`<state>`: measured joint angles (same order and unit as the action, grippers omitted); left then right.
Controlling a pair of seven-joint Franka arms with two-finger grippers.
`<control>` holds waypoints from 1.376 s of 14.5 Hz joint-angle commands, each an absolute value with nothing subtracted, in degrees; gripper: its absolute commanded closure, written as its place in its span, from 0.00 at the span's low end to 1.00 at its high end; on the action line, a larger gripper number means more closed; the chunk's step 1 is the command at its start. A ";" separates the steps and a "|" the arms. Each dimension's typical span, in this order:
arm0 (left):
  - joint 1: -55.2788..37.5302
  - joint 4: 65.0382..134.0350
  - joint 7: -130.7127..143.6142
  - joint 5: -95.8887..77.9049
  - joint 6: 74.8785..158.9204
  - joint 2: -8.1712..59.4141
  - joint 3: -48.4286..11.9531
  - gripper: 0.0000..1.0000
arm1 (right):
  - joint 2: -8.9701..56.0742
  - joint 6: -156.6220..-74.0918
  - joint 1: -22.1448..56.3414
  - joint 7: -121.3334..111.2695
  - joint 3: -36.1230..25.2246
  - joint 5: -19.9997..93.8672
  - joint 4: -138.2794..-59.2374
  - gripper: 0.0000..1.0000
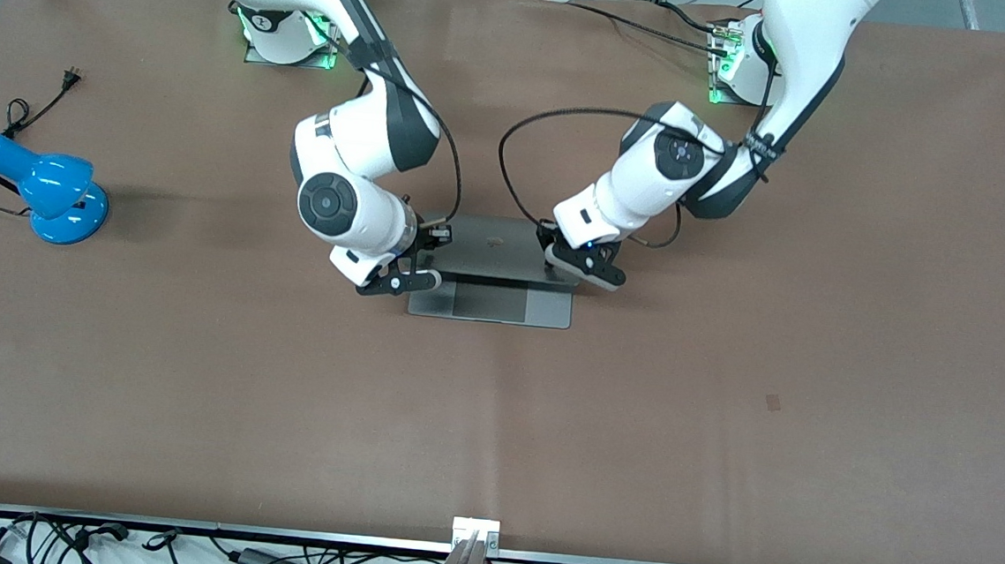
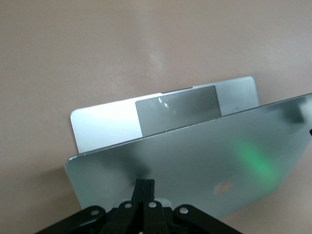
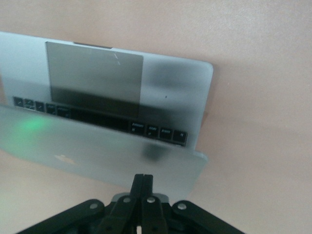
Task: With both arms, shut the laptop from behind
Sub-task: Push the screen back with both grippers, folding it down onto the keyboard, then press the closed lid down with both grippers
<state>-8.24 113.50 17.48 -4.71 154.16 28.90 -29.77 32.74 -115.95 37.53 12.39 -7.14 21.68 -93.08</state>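
Observation:
The silver-grey laptop (image 1: 490, 303) sits mid-table, half open, its lid (image 1: 492, 244) leaning down over the black keyboard. My right gripper (image 1: 405, 280) is shut, at the lid's edge toward the right arm's end. My left gripper (image 1: 588, 266) is shut, at the lid's edge toward the left arm's end. In the left wrist view the shut fingers (image 2: 145, 187) rest against the lid's back (image 2: 195, 161), with the grey trackpad (image 2: 175, 109) showing past it. In the right wrist view the shut fingers (image 3: 143, 183) sit against the lid (image 3: 97, 146), above the keyboard (image 3: 156, 129) and trackpad (image 3: 92, 73).
A blue desk lamp (image 1: 49, 188) lies on the brown table toward the right arm's end, its black cord and plug (image 1: 70, 77) trailing toward the arm bases. Both arm bases stand along the table's back edge.

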 commanded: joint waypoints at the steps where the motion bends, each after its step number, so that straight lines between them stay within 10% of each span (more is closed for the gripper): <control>1: -8.52 109.69 17.14 -2.72 155.47 34.27 -29.36 0.99 | 36.73 -115.58 37.53 13.27 -7.12 21.27 -88.08 1.00; 20: -8.96 108.11 17.05 1.05 159.79 41.57 -26.72 0.99 | 45.97 -122.96 38.14 13.27 -7.29 19.16 -85.87 1.00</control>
<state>-8.47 109.30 17.39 -0.15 159.61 40.58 -27.08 44.69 -122.70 37.77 12.40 -7.31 19.99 -87.21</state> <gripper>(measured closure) 0.987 0.991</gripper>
